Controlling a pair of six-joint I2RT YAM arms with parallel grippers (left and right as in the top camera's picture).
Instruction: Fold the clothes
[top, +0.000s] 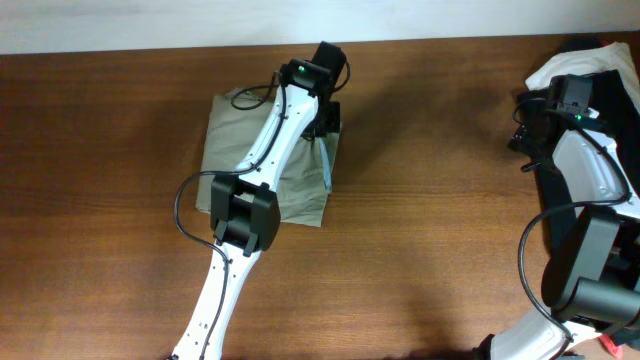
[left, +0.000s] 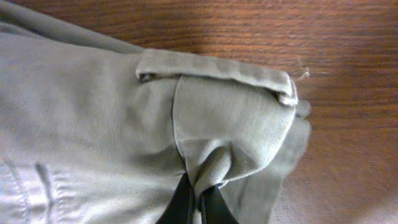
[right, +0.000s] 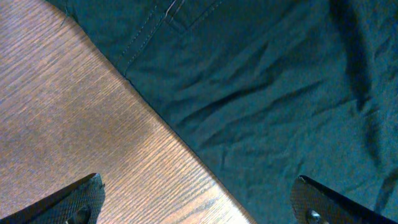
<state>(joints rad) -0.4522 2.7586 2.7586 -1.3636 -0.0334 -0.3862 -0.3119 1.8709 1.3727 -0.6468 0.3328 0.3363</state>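
The pale khaki clothes (top: 228, 140) lie folded into a rough rectangle on the wooden table, left of centre. My left gripper (top: 322, 128) is at their right edge, shut on a pinch of the khaki cloth. In the left wrist view the fingers (left: 199, 202) clamp a bunched fold of the clothes (left: 93, 124), with the stitched waistband corner just beyond. My right gripper (top: 532, 135) is far right, open and empty; in the right wrist view its fingers (right: 199, 202) spread over the table edge of a dark garment (right: 267, 81).
A dark navy-black garment (top: 600, 130) and a white cloth (top: 560, 66) lie piled at the far right edge. Bare wooden table (top: 430, 220) lies between the two arms and in front.
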